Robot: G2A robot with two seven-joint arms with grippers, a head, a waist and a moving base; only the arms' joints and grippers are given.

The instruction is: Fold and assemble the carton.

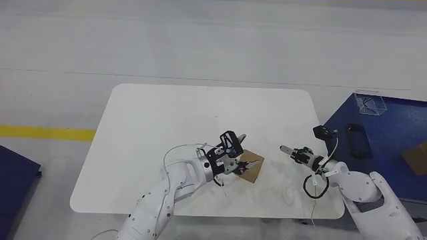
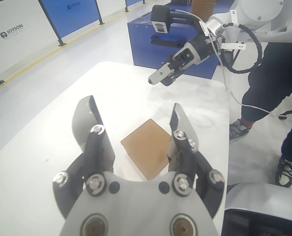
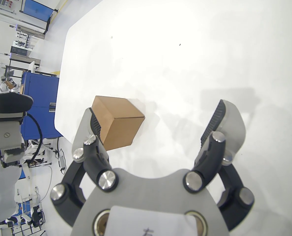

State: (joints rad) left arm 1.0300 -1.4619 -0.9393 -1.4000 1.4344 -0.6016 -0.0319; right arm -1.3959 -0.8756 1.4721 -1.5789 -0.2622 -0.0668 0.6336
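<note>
My left pincer (image 2: 133, 103) hung spread open well above the carton (image 2: 148, 146), clear of it. My right pincer (image 3: 155, 106) was spread open too, near the carton but apart from it. The carton, a closed brown box, sat on the white worktop (image 1: 167, 127) near its front edge.

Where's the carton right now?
Top view: the carton sits on the white table near its robot-side edge, beside the left gripper; the right gripper is apart.
</note>
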